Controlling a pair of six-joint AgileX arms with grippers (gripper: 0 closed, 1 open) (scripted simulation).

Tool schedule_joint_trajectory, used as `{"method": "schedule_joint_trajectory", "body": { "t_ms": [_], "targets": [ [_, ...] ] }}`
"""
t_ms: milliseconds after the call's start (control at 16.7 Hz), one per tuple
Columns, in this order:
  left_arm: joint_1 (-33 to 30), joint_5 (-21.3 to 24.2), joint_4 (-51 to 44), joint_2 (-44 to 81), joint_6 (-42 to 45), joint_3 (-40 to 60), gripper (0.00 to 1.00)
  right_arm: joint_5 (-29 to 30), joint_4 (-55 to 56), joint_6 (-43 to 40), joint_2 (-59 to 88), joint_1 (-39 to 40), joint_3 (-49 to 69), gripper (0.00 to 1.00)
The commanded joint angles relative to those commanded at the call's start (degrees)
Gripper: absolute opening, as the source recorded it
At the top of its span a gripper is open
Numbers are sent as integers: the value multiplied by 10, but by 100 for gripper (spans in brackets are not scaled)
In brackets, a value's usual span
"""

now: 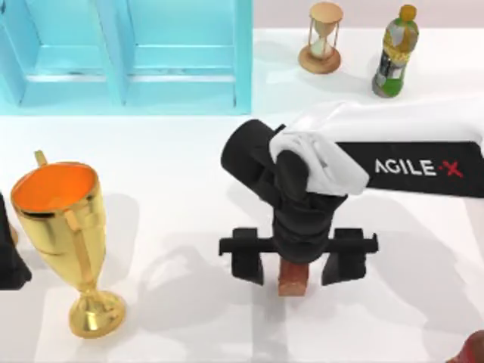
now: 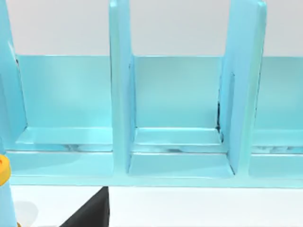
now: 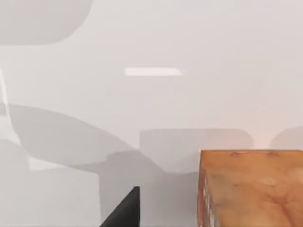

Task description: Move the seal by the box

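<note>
The seal, a small reddish-brown mottled block, stands on the white table right of the centre, near the front. My right gripper hangs straight over it, open, one black finger to each side of the block and well apart from it. In the right wrist view the seal looms close beside a dark fingertip. The box, a light-blue open case with dividers, stands at the back left; the left wrist view faces its compartments. My left arm is parked at the left edge.
A tall gold trophy with an orange inside stands at the front left. A wooden hourglass and a green-labelled bottle stand at the back right. Something red pokes in at the front right corner.
</note>
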Motion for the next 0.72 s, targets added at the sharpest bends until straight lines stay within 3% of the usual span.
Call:
{"method": "schedule_joint_trajectory", "body": {
  "t_ms": [480, 720],
  "targets": [
    [0, 0, 0, 0, 0, 0, 100, 0, 0, 0, 0, 0, 0, 2],
    [0, 0, 0, 0, 0, 0, 100, 0, 0, 0, 0, 0, 0, 0]
  ]
}}
